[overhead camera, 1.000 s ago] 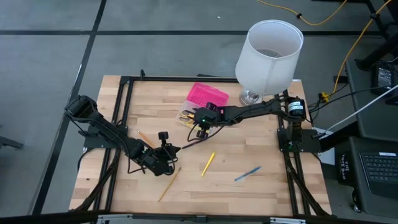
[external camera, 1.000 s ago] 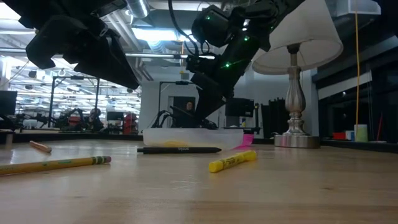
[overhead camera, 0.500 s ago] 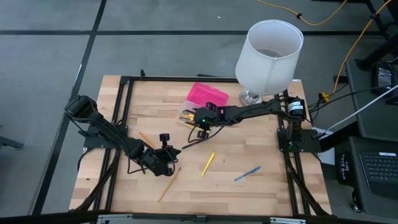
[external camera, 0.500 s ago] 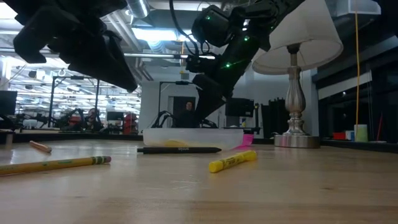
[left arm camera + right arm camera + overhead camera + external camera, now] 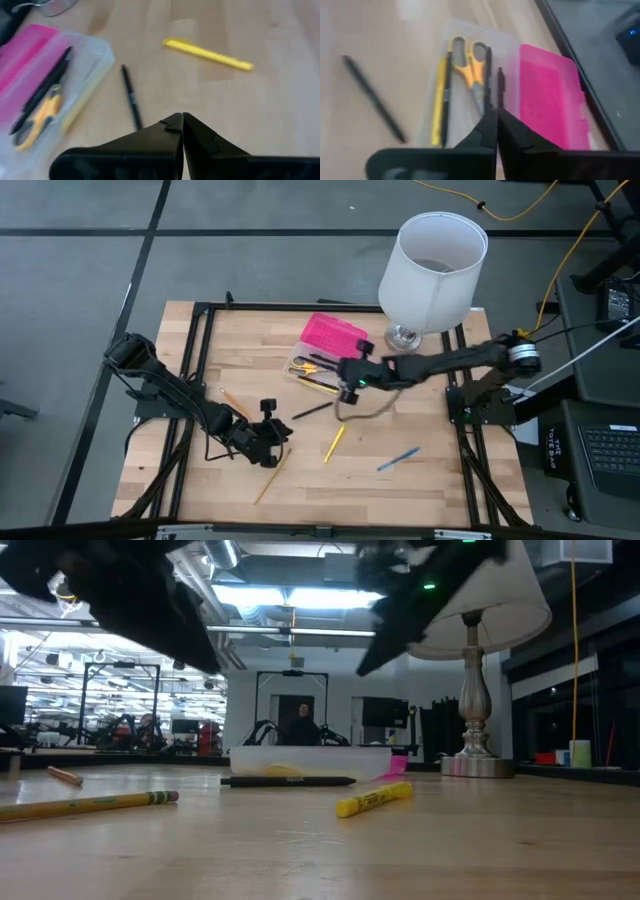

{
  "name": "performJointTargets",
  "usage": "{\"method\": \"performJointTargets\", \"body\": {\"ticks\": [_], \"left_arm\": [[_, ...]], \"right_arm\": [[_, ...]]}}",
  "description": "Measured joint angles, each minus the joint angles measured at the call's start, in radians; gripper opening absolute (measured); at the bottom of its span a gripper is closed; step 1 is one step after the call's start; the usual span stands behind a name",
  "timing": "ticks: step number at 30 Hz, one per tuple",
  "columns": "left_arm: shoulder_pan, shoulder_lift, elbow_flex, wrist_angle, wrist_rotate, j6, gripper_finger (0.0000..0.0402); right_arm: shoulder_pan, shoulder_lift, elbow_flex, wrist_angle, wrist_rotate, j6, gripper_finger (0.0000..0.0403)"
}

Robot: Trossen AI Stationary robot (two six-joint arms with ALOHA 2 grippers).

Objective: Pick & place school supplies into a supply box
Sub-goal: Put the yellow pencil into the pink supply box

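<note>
Pink-and-clear supply box (image 5: 322,350) open near the far edge of the table (image 5: 430,480), close to the white lamp (image 5: 432,270). Inside the clear half: yellow scissors (image 5: 470,67), a yellow pencil (image 5: 439,102) and a black pen (image 5: 487,70).

Right gripper (image 5: 345,377) up in the air just in front of the box, fingers pressed together, nothing in them. Left gripper (image 5: 268,435) up in the air, left of the middle, fingers also pressed together and empty.

Not yet in the box: a black pen (image 5: 312,410) right in front of it, a yellow marker (image 5: 334,443) in the middle, a blue pen (image 5: 398,459) nearer the near-right corner, a long pencil (image 5: 271,476) by the near edge, and a short pencil (image 5: 234,404) toward the left edge.

Could go wrong: both arms going for the black pen together and bumping. Could also roll a thin pen away with a push from shut fingers. Could knock the light box sideways if coming down too close.
</note>
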Motion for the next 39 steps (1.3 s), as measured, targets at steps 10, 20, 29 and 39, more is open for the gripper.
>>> {"method": "performJointTargets", "body": {"ticks": [10,20,29,39], "left_arm": [[0.003,0.0,0.131,-0.257,0.04,-0.258,0.0003],[-0.011,0.005,0.218,-0.473,0.099,-0.598,0.0003],[-0.013,0.19,0.409,-0.736,0.339,-0.835,0.0003],[-0.018,0.318,0.6,-0.848,0.509,-0.958,0.0003]], "right_arm": [[0.154,-0.207,-0.48,0.614,-0.054,0.001,0.0005],[0.171,-0.209,-0.583,0.765,-0.058,0.031,0.0027],[0.171,-0.209,-0.582,0.761,-0.06,0.03,0.0027],[0.171,-0.209,-0.582,0.759,-0.061,0.03,0.0028]]}}
